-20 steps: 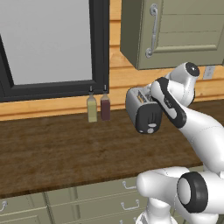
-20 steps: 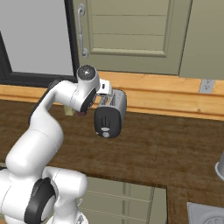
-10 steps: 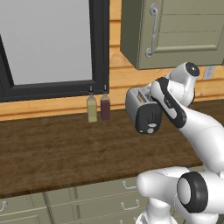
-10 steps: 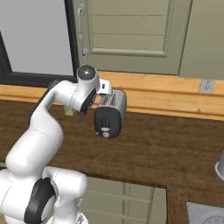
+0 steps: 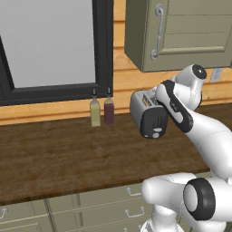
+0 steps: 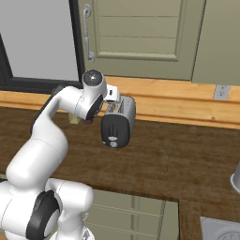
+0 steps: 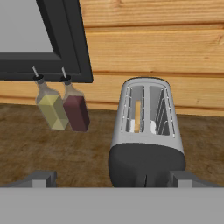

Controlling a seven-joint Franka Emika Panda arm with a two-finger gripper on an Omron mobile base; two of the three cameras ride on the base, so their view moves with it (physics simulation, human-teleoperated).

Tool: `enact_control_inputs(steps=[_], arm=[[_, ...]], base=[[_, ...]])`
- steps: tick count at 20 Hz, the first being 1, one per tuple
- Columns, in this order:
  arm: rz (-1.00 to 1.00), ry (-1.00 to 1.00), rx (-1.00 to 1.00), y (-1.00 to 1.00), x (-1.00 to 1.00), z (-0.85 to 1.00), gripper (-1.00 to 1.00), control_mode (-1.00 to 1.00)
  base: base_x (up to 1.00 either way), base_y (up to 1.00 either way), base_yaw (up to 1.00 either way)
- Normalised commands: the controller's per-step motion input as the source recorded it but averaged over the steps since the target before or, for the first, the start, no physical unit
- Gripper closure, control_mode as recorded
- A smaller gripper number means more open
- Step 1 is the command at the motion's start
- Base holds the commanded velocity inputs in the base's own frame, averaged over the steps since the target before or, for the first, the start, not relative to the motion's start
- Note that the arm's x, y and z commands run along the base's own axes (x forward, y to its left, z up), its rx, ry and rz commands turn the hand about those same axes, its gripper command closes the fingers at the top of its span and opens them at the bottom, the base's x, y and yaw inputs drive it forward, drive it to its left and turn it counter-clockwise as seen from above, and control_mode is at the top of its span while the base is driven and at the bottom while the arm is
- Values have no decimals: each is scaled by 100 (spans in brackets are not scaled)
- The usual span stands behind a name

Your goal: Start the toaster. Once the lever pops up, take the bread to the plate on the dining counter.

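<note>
Now your claw [image 7: 111, 179] hangs just in front of the toaster [image 7: 146, 131], with the jaws spread as wide as they go and nothing between them. In the hand view the two finger tips [image 7: 41, 178] stand at both sides of the black end panel. The lever [image 5: 156, 135] is the small pale tab low on this panel, and I think it is already pressed down.

A little further, the bread [image 7: 137, 116] stands on edge in the left slot. The toaster stands on the dark wood table [image 5: 59, 154], near the wall.

Behind and to the left, two bottles [image 7: 63, 107] stand close together under the window frame, apart from the toaster.

What may go wrong: the tab is small and the open jaws are wide, so a finger can pass beside it and push the panel, and the toaster slides back. If you come down off-centre, the tip can slip from the tab and the lever does not lock.
</note>
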Motion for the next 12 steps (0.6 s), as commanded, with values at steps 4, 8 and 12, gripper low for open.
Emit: enact_control_inputs(steps=[4,8,12], arm=[[0,0,0,0,0,0,-100,-100],[0,0,0,0,0,0,-100,-100],[0,0,0,0,0,0,-100,-100]], base=[[0,0,0],[0,0,0],[0,0,0]])
